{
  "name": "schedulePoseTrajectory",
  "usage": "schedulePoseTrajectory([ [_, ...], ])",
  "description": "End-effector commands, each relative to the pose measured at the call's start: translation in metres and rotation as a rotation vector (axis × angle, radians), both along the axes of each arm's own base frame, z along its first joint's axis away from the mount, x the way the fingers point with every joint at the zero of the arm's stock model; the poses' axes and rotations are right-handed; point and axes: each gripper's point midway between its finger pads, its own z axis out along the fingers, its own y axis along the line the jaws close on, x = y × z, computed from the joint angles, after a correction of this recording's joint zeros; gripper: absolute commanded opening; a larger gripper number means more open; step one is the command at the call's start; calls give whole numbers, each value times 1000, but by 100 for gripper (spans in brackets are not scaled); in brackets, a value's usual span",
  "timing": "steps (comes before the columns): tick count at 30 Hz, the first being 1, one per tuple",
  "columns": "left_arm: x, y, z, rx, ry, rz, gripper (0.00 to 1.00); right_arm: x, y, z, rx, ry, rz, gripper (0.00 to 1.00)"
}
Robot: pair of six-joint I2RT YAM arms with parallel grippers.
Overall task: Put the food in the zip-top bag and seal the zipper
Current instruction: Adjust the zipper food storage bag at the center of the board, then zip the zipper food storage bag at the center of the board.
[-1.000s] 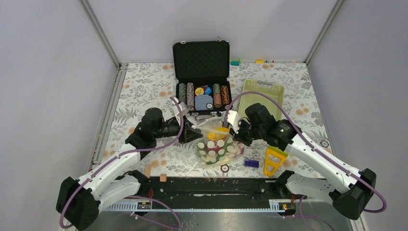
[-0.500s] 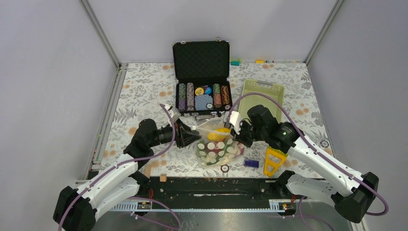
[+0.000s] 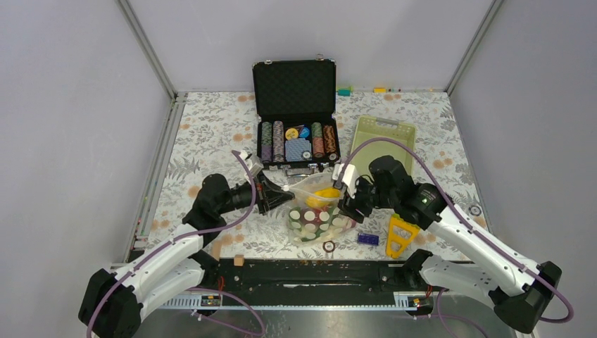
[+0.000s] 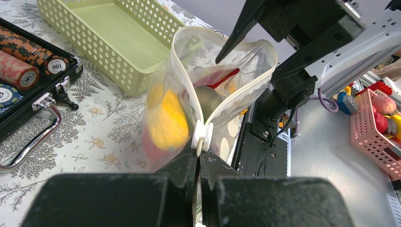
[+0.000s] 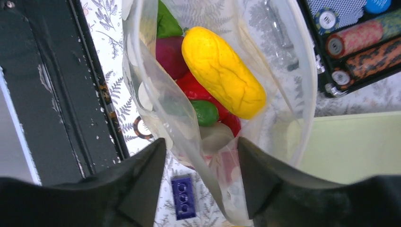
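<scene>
The zip-top bag [image 3: 318,213] stands mid-table with its mouth gaping. Inside lies the food: a yellow piece [image 5: 222,71], a red piece [image 5: 196,89], a small green one [image 5: 206,112], a dark purple one [image 5: 169,56] and a green leaf [image 5: 165,21]. My left gripper [image 4: 198,158] is shut on the bag's left end, just behind the white slider [image 4: 203,136] of the zipper [image 4: 182,80]. At the bag's right end my right gripper [image 5: 201,149] is open, its jaws either side of the bag's edge without pinching it. From above, the left gripper [image 3: 284,191] and right gripper [image 3: 345,204] flank the bag.
An open black case of poker chips [image 3: 296,141] stands just behind the bag, a pale green basket [image 3: 384,137] to the back right. Near the front edge lie a purple brick [image 3: 367,239], a yellow triangular toy [image 3: 400,236], a loose chip [image 3: 329,246] and a small wooden cube [image 3: 239,260].
My right gripper has opened and let go of the bag's right edge. My left gripper has closed on the bag's left end by the slider.
</scene>
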Motion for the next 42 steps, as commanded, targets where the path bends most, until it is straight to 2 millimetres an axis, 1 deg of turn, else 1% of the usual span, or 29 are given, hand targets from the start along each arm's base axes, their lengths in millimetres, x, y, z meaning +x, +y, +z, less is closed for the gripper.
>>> schedulePoseTrajectory([
  [1,-4,-1,34,-45,-125,-39,0,-3,16,49,148,-73,63,74],
  [5,-7,0,42,-30,-154,-46,0,-21,33,89,286,-134,219,96],
  [6,-6,1,43,-20,-160,-45,0,-25,37,99,321,-152,250,99],
  [9,-5,2,51,-2,-189,-44,0,-25,51,132,435,-200,284,100],
  [10,-6,2,53,0,-198,-45,0,-23,56,139,459,-198,293,100],
  [12,-7,2,57,5,-215,-53,0,-21,68,157,491,-168,312,100],
  [13,-9,3,58,14,-221,-59,0,-19,76,159,492,-127,307,100],
  [15,-9,4,59,30,-229,-57,0,-10,92,156,461,-70,301,98],
  [19,-9,6,60,43,-233,-47,0,3,116,144,383,-8,307,90],
  [23,-7,9,59,59,-220,-26,0,5,133,137,353,34,325,81],
  [24,-7,9,58,62,-218,-24,0,4,137,136,351,40,338,76],
  [25,-8,10,58,62,-220,-25,0,2,140,134,347,44,353,73],
  [28,-9,10,56,64,-219,-30,0,-1,149,131,346,72,381,70],
  [31,-9,10,57,64,-220,-28,0,-5,155,126,327,126,398,60],
  [39,-11,9,57,63,-216,-40,0,-3,164,104,264,169,385,52],
  [42,-11,9,57,62,-217,-43,0,-3,165,100,252,176,385,51],
])
